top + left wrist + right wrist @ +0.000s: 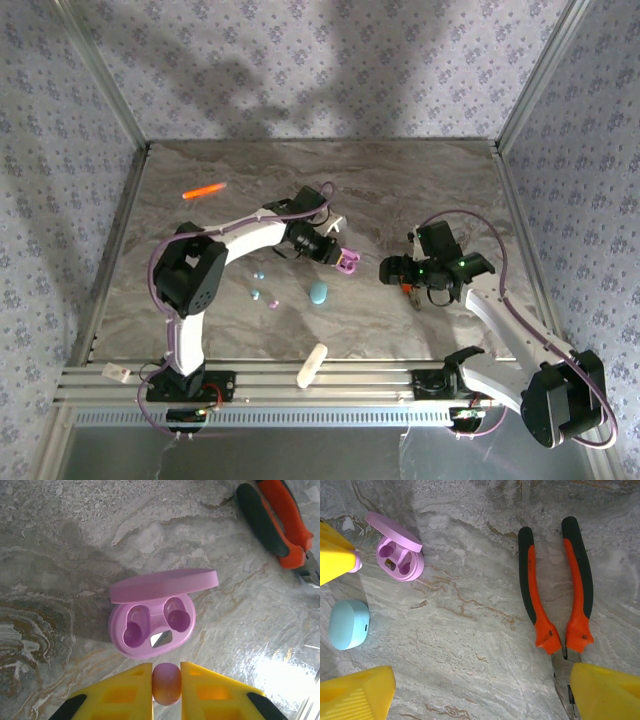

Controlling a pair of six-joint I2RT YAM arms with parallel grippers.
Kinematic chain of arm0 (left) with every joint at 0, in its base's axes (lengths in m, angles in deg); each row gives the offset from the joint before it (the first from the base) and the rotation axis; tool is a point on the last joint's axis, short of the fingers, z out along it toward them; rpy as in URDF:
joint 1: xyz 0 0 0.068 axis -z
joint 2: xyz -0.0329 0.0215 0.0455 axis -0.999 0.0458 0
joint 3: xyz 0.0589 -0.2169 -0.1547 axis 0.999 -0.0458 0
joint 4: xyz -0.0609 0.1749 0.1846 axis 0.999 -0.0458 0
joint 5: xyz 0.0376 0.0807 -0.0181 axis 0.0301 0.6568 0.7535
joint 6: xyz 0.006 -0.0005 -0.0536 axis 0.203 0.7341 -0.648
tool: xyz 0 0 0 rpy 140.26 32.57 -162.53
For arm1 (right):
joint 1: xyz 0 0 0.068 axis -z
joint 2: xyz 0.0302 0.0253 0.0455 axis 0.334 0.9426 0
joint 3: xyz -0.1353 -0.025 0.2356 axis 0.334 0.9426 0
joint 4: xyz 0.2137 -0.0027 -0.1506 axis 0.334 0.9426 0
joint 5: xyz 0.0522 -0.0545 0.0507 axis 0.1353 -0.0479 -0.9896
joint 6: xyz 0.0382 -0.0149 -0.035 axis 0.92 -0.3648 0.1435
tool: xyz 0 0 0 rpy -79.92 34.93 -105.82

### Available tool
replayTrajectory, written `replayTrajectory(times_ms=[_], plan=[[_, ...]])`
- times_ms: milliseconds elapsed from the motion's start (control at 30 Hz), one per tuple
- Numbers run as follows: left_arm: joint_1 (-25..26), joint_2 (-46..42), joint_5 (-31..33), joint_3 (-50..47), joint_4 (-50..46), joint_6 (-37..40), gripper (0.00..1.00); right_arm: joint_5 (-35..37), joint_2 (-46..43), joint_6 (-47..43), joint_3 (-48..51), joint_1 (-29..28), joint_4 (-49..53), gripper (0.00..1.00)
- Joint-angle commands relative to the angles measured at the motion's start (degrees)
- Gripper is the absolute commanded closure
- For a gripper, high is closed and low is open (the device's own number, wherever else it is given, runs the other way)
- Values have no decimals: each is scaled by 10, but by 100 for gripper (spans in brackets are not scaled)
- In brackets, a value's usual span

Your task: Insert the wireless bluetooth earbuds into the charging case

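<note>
The pink charging case [152, 625] lies open on the marble table, lid up, both wells empty. Just to the left of it my left gripper [166, 682] is shut on a pink earbud [166, 680], held above the table. From above, that gripper [338, 256] sits beside the case [348, 263]. The right wrist view shows the case [400, 555], the held bud [355, 563] and a closed teal case [348, 624]. Two teal buds [258, 275] and another pink bud [272, 303] lie loose to the left. My right gripper [480, 695] is open over the table.
Orange-and-black pliers [555, 585] lie by my right gripper [402, 271], also seen at the left wrist view's top right as pliers [280, 525]. An orange marker [204, 190] lies at the back left. A white stick [312, 365] rests near the front rail.
</note>
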Motion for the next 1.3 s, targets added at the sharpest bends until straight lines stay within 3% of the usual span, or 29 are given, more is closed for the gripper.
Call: replayTrajectory(times_ms=[0, 800, 1267], plan=[[4, 15, 0, 26, 17, 18, 83, 6, 5, -3, -4, 1, 17, 8], [9, 53, -14, 42, 34, 12, 84, 1, 4, -7, 0, 5, 15, 8], [11, 63, 10, 44, 18, 13, 83, -3, 3, -9, 2, 6, 12, 8]])
